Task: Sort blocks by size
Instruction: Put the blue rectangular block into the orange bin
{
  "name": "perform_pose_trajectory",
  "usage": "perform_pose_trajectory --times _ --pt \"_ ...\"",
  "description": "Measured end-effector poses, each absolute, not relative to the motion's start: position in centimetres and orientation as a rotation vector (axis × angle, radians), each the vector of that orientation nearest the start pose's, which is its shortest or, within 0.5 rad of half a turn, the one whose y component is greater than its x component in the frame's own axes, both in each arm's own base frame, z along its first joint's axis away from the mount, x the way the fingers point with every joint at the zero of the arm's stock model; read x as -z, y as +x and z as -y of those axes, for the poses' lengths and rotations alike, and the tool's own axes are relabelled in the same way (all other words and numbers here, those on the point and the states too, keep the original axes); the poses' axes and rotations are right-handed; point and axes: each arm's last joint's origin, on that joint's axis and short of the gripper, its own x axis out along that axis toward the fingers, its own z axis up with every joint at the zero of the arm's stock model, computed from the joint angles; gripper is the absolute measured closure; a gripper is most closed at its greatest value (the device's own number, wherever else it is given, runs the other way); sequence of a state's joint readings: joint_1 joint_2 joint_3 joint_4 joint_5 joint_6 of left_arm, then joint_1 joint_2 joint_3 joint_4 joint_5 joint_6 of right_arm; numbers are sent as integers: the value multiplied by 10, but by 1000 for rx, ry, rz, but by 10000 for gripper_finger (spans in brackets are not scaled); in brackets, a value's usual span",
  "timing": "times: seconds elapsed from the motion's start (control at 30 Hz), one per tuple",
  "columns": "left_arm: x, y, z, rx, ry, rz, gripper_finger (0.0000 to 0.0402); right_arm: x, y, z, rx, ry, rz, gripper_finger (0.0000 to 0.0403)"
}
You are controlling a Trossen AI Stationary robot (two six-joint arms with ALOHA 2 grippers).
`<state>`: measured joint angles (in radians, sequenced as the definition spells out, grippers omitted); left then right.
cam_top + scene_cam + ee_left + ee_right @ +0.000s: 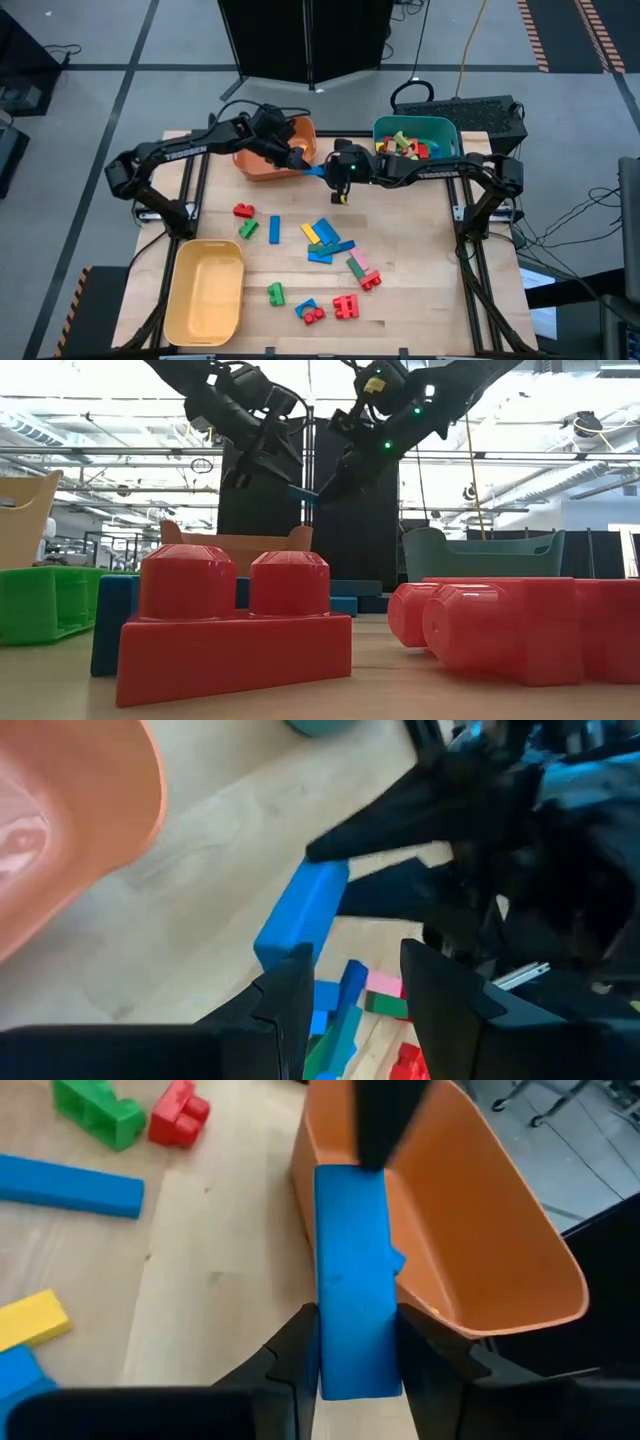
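an orange bin (262, 160) sitting at the back of the wooden table (420, 290), a teal bin (440, 135) standing at the back right corner, a yellow bin (205, 292) lying at the front left, a black keyboard (470, 107) resting behind the teal bin

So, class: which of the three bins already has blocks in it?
The teal bin at the table's back right: coloured blocks fill it, while the yellow bin looks empty.
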<state>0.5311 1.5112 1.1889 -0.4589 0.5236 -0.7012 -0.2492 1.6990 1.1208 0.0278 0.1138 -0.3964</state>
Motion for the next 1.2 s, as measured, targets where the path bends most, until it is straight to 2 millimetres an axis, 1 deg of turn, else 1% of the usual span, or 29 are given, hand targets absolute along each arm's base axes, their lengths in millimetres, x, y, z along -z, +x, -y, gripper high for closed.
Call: perform_pose_trajectory --times 0.2,0.43,0.63,0.73,0.97,1.2 --pt "-279 287 -148 -263 -1058 -667 255 -232 362 96 267 -325 -602 299" --pt "-279 283 -157 -320 -1054 -643 255 -231 362 95 262 -322 -614 299" --pt "-279 278 -164 -347 -1063 -632 255 -245 357 94 269 -334 -575 299" --pt "-280 278 -167 -354 -1073 -612 255 -251 354 97 281 -334 -557 299" --pt "-287 283 -168 -303 -1080 -544 255 -253 352 103 300 -331 -539 299" --pt "-287 285 -165 -286 -1075 -543 255 -256 354 104 308 -336 -499 299"
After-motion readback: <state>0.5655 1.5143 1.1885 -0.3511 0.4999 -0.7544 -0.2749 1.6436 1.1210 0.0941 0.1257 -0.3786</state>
